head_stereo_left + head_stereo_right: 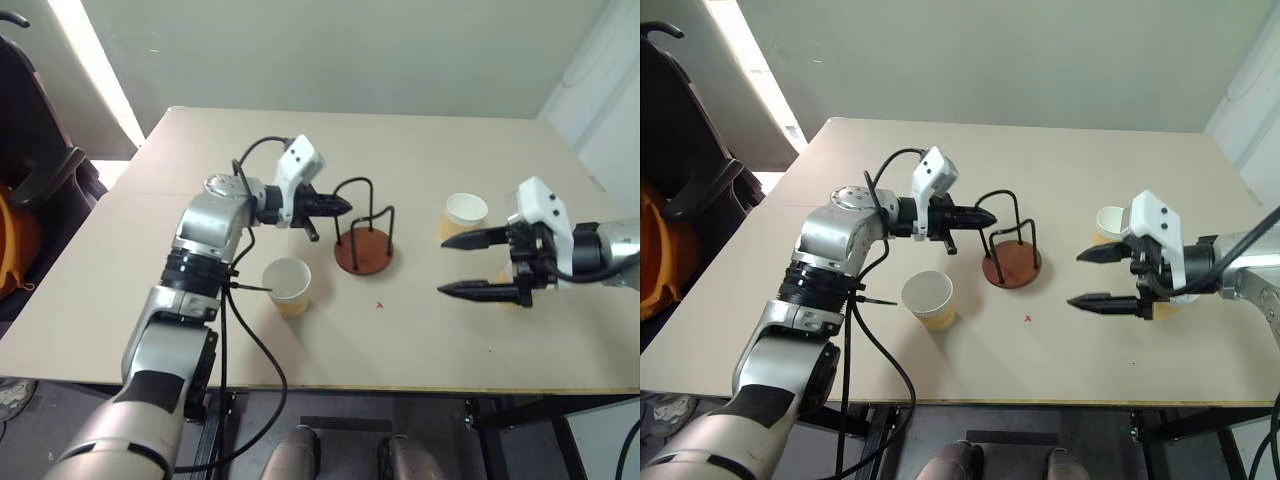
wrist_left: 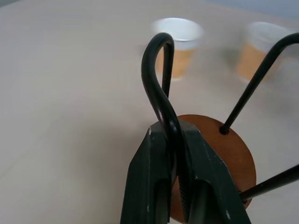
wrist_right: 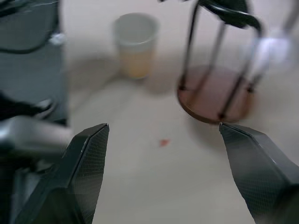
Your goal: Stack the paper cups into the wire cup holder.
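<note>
**Q:** What are your pincers doing on the table (image 1: 420,150)?

**A:** My left gripper (image 1: 340,206) is clenched on the wire cup holder (image 1: 363,240), its two black fingers pinched around one of the thin black wire loops, as the left wrist view shows. My right gripper (image 1: 478,264) hangs above the table with its jaws spread wide and nothing between them.

**Q:** Where is the holder?

**A:** Near the middle of the table. Its reddish-brown disc base is held up off the surface by my left gripper, with the wire loops rising upright from it. My left gripper reaches it from about nine o'clock.

**Q:** And the paper cups?

**A:** One cup (image 1: 288,285) stands upright, mouth up, at about eight o'clock from the holder, near it but apart, just beside my left forearm. A second cup (image 1: 464,215) stands upright at about three o'clock from the holder, well apart, just behind the upper finger of my right gripper. A third cup (image 2: 257,49) shows in the left wrist view beside the second, blurred; from the head camera my right gripper covers most of it.

**Q:** Anything inside the holder?

**A:** No cup sits in it.
</note>
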Robot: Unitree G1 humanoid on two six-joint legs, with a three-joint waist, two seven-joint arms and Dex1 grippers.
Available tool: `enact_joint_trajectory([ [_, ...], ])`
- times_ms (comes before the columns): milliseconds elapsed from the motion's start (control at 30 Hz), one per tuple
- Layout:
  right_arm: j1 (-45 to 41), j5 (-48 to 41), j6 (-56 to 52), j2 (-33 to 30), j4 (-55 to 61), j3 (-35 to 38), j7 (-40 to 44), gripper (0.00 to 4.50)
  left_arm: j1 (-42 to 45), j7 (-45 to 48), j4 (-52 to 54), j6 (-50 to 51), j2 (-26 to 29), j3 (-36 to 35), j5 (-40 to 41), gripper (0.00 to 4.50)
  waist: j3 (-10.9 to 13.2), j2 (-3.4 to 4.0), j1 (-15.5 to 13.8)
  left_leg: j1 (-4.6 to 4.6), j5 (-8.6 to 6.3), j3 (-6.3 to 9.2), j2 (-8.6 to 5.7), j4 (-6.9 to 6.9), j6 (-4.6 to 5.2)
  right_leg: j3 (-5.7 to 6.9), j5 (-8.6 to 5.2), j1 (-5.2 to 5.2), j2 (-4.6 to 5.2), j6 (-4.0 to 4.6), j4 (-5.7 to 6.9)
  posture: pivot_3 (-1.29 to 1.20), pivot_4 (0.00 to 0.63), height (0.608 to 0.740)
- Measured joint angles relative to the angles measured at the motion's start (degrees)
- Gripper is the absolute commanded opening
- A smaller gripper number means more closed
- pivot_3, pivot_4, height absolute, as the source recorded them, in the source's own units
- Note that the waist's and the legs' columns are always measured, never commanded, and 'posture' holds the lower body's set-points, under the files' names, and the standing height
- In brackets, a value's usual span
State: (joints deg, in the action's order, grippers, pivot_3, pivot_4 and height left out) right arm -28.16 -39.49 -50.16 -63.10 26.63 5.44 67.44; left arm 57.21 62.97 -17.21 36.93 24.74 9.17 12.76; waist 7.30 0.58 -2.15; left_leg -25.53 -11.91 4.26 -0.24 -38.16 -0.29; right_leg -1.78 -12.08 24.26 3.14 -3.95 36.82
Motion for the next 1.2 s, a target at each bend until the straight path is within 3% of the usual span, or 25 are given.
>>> enact_joint_trajectory([
  [300,2.0,1.6,2.4,-3.6,-1.9,0.4,1.7,3.92,-9.5,0.1,16.8,5.3,-0.4,7.7,1.2,0.03,0.0,0.00,0.1,0.40,0.02,-0.01,0.03,-0.03,0.09,-0.05,0.01,-0.38,0.06,-0.03,0.07,0.00,0.150,0.740],
  [833,2.3,4.9,6.8,-5.6,-6.6,-0.2,3.9,3.92,-11.4,-3.0,18.4,0.2,1.4,11.1,-1.9,0.03,0.0,0.00,0.1,0.50,-0.08,-0.01,0.04,0.02,0.15,-0.04,0.01,-0.46,0.08,-0.02,0.03,0.00,0.150,0.740],
  [967,2.2,5.2,7.2,-5.6,-6.6,-1.2,4.2,3.92,-11.8,-2.8,18.4,-1.0,1.7,12.1,-2.2,1.22,0.0,0.00,0.1,0.50,-0.09,-0.01,0.04,0.02,0.15,-0.04,0.01,-0.46,0.08,-0.02,0.03,0.00,0.150,0.740],
  [1200,1.7,7.2,7.6,-5.9,-8.4,-2.5,4.6,3.92,-11.8,-1.8,18.4,-3.9,4.6,13.2,-3.9,3.70,0.0,0.00,0.1,0.50,-0.15,0.01,0.04,0.03,0.21,-0.04,0.01,-0.46,0.08,-0.01,0.04,0.00,0.150,0.740],
])
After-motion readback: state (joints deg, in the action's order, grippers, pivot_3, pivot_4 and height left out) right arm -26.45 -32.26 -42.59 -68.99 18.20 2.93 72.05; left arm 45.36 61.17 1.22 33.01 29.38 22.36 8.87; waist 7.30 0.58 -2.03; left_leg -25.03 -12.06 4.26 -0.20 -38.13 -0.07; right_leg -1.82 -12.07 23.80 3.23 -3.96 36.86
